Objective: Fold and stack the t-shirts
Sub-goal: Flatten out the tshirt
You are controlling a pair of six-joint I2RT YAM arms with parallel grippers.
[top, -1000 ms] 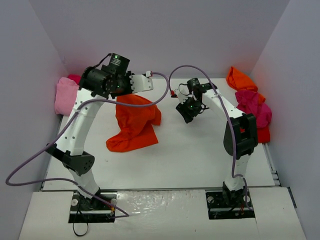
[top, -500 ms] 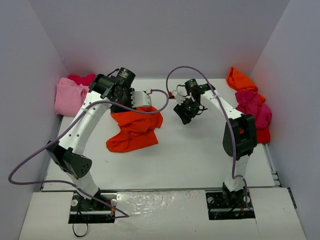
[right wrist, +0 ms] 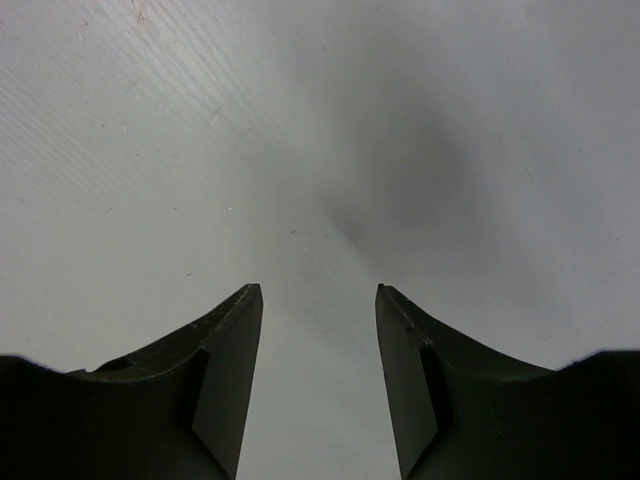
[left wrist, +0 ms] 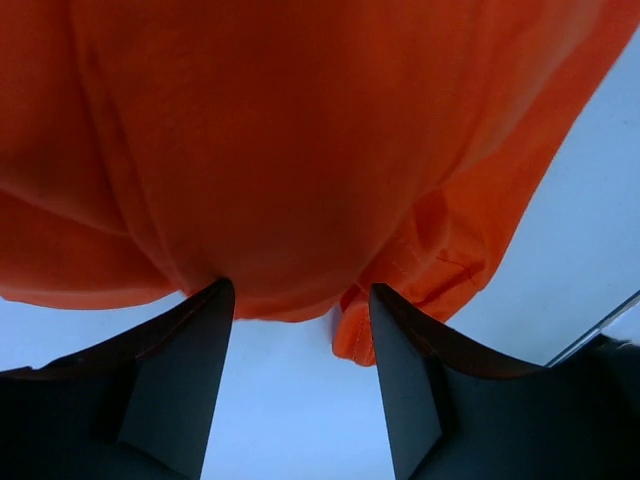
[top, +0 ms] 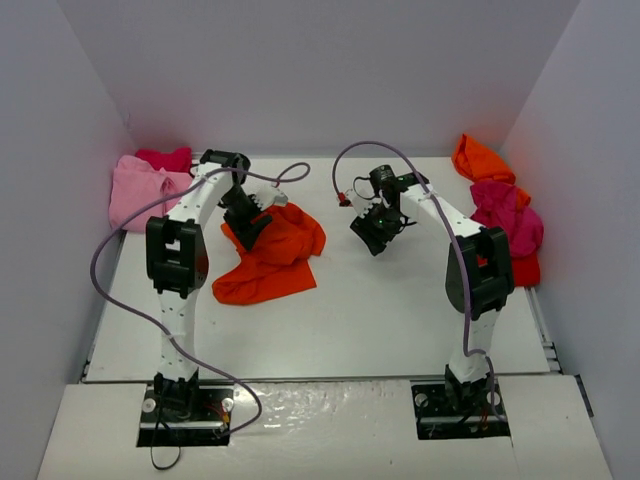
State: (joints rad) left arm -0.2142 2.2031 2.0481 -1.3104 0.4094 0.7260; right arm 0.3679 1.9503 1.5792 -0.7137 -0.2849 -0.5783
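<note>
An orange-red t-shirt (top: 268, 255) lies crumpled on the white table left of centre. My left gripper (top: 247, 225) is down at its far left edge, jaws open. In the left wrist view the gripper (left wrist: 300, 295) is open with bare table between the fingers and the shirt's hem (left wrist: 300, 150) right at the fingertips. My right gripper (top: 378, 232) hovers over bare table right of the shirt, open and empty, as the right wrist view (right wrist: 318, 295) shows. A light pink tee (top: 135, 192) on a magenta one (top: 165, 158) sits far left. Orange (top: 480, 158), magenta (top: 508, 215) and red (top: 527, 268) tees are piled far right.
Grey walls close in the table (top: 400, 310) at the back and both sides. A purple cable (top: 290, 175) loops from the left arm over the table's far part, another arcs above the right arm (top: 360, 150).
My left arm has swung down and back toward the table; the orange-red shirt, lifted a second ago, has dropped into a lower heap, and the gripper now sits at its far left edge. The right gripper barely moved.
</note>
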